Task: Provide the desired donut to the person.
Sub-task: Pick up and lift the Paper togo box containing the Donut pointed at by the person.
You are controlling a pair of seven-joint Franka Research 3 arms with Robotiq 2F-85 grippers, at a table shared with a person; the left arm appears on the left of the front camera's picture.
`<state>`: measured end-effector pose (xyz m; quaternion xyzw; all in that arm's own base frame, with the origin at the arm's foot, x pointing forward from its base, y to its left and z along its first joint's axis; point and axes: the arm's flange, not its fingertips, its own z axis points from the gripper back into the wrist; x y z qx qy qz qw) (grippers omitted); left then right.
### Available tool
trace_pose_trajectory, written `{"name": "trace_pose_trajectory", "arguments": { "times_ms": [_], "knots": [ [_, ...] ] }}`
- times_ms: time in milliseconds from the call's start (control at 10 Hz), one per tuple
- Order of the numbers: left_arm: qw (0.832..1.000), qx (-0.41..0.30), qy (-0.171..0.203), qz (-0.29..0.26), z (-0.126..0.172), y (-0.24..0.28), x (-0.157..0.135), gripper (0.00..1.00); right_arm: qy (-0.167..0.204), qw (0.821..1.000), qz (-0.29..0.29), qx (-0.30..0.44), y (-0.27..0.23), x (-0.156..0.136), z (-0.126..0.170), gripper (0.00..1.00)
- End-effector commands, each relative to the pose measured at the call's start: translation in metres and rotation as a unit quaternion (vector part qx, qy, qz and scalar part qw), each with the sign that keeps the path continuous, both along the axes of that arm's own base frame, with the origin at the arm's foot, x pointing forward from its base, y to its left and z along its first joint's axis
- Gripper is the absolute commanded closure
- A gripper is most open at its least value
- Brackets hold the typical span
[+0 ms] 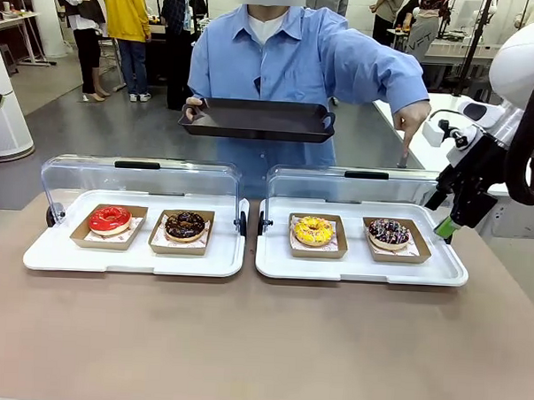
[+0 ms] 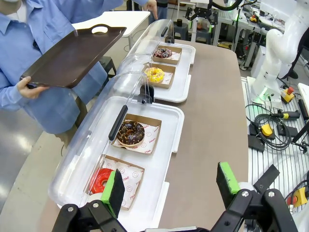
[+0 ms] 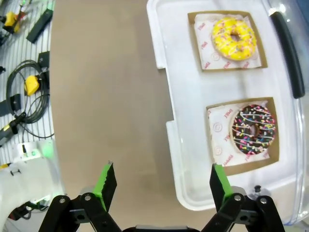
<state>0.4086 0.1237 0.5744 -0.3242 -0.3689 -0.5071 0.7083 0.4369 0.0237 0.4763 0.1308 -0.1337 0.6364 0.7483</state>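
Four donuts, person holding black serving tray, hand pointing down toward sprinkled chocolate donut at right end of right white tray, left gripper and right gripper released

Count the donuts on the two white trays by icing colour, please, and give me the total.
Red donut: 1
Yellow donut: 1
Brown donuts: 2
Total: 4
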Motion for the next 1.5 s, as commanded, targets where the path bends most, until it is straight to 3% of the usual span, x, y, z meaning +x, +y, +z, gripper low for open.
{"name": "trace_pose_trajectory", "arguments": {
  "times_ms": [0, 600, 800, 900, 1000, 1400],
  "knots": [
    [1.0, -0.002, -0.001, 0.0, 0.002, 0.0, 0.0, 0.0, 0.005, 1.0, 0.002, -0.003, 0.003, 0.002, -0.005, 0.0],
    [1.0, -0.002, -0.001, 0.0, 0.002, 0.0, 0.0, 0.0, 0.005, 1.0, 0.001, -0.001, 0.0, 0.001, -0.004, 0.0],
    [1.0, -0.002, -0.001, 0.0, 0.002, 0.0, 0.0, 0.0, 0.012, 0.986, 0.019, -0.166, 0.023, 0.003, -0.022, 0.0],
    [1.0, -0.002, -0.001, 0.0, 0.002, 0.0, 0.0, 0.0, 0.011, 0.978, 0.031, -0.204, 0.031, 0.003, -0.03, 0.0],
    [1.0, -0.002, -0.001, 0.0, 0.002, 0.0, 0.0, 0.0, 0.006, 0.973, 0.044, -0.228, 0.037, 0.004, -0.037, 0.0],
    [1.0, -0.002, -0.001, 0.0, 0.002, 0.0, 0.0, 0.0, -0.015, 0.978, 0.049, -0.203, 0.046, 0.015, -0.073, 0.0]
  ]
}}
